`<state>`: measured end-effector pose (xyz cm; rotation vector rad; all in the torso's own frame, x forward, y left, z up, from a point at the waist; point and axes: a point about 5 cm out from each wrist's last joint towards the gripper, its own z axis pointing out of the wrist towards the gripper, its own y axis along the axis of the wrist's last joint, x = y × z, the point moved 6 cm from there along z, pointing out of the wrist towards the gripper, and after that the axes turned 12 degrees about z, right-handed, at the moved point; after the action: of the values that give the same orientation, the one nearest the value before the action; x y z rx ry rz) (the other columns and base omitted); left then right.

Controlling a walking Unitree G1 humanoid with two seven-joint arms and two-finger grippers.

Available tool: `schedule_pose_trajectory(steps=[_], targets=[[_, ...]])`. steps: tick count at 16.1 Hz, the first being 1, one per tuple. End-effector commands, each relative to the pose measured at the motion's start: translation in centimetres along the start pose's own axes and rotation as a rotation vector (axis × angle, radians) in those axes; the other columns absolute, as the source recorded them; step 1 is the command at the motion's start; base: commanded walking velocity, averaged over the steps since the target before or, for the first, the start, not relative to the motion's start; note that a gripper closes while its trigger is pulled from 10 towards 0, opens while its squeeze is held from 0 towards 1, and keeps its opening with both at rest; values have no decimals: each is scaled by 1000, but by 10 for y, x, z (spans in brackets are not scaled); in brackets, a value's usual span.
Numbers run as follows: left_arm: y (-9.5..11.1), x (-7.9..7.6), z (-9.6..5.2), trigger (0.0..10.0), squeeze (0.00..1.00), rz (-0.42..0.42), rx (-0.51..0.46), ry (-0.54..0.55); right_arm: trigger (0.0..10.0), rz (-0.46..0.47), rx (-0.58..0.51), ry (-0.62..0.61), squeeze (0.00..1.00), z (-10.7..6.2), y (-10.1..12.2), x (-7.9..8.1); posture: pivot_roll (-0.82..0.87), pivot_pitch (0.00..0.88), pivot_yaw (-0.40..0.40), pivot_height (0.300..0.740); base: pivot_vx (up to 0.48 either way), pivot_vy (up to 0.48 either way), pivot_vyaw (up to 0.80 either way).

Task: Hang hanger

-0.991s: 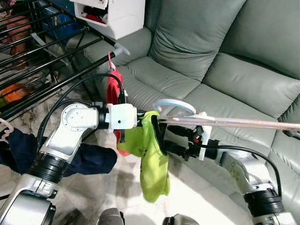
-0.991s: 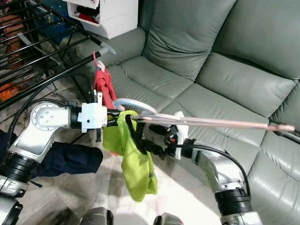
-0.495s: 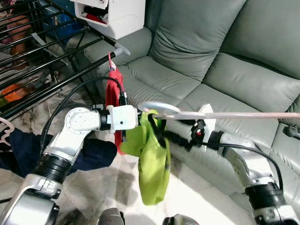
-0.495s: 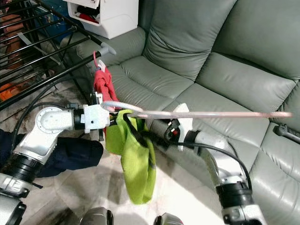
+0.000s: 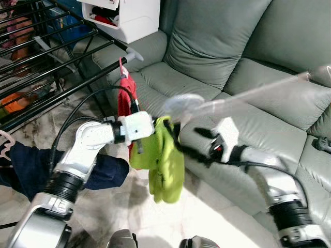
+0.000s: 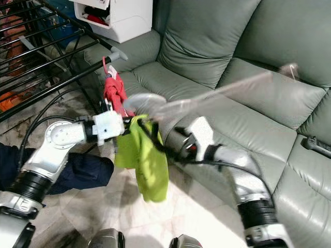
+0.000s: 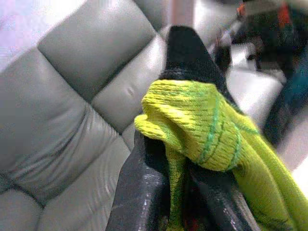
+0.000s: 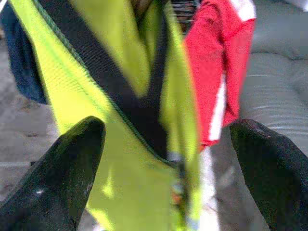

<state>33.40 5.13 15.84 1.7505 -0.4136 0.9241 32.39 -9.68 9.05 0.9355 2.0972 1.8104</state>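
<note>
A pale pink hanger, blurred by motion, slants from its hook near my left wrist up toward the sofa back. A yellow-green garment with black trim hangs bunched below the hook. My left gripper is shut on the garment's top edge; the left wrist view shows the cloth pinched between its fingers. My right gripper reaches in from the right just behind the garment. In the right wrist view its fingers stand wide apart, open, with the yellow-green cloth ahead.
A black drying rack fills the upper left, with a red garment hanging from its end bar. Dark blue cloth lies below it. The grey-green sofa runs behind and to the right; a white box sits beyond.
The hanger, level before, has swung so its far end points up. The garment has lifted and bunched. My right wrist has turned.
</note>
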Motion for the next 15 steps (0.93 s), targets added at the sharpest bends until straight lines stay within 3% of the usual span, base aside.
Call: schedule_pose_trajectory(steps=[1, 3, 4, 7, 10, 13, 15], targets=[[15, 9, 2, 2118, 0, 23, -50, 25, 10000, -27, -2, 2, 0, 3, 6, -2, -21, 30, -9, 740, 0, 0, 0], [24, 6, 4, 941, 0, 16, -84, 17, 10000, -29, -16, -3, 0, 4, 10, -4, -20, 31, -9, 740, 0, 0, 0], [22, 2, 5, 1725, 0, 16, -76, 8, 10000, -31, -25, -1, 0, 4, 12, -3, -20, 33, -8, 740, 0, 0, 0], [9, -8, 2, 1020, 0, 11, -31, -5, 10000, 1, -104, -9, 0, 0, 29, -5, -24, 35, -6, 740, 0, 0, 0], [-10, -4, -6, 706, 0, -8, 34, 23, 10000, 71, -148, 22, 0, -13, 39, -4, -34, 38, -1, 740, 0, 0, 0], [-11, -3, -7, 588, 0, 6, 40, 16, 10000, 90, -133, 53, 0, -19, 35, 0, -36, 39, 3, 740, 0, 0, 0], [-6, -2, -5, 0, 0, 2, 18, 20, 10000, 86, -127, 42, 0, -17, 33, -2, -34, 39, 3, 740, 0, 0, 0]])
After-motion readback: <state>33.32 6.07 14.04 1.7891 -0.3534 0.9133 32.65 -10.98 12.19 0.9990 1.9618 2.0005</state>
